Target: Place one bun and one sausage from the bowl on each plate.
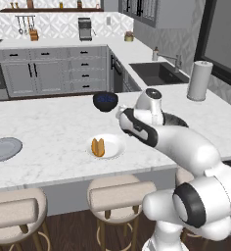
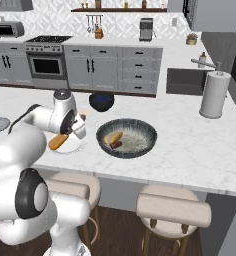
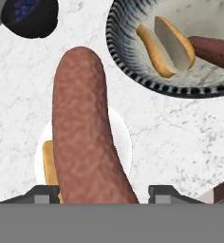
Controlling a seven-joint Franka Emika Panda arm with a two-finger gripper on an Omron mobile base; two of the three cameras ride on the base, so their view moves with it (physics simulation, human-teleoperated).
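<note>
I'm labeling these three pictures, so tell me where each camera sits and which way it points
Left base view: behind the arm on its left, facing forward and down over the counter at the white plate holding a bun; arm rises lower right.
Right base view: behind on the right, facing the bowl and gripper; arm rises lower left.
Hand view: on the hand, looking along the held sausage down at that plate; fingertips at bottom.
Shared: both base views show the white plate, blue bowl and paper towel roll.

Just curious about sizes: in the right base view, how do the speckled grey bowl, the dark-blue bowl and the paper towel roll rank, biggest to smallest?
1. Speckled grey bowl, clearly widest.
2. Paper towel roll.
3. Dark-blue bowl.
The roll and blue bowl look close; both sit farther back, so that order is unsure.
</note>
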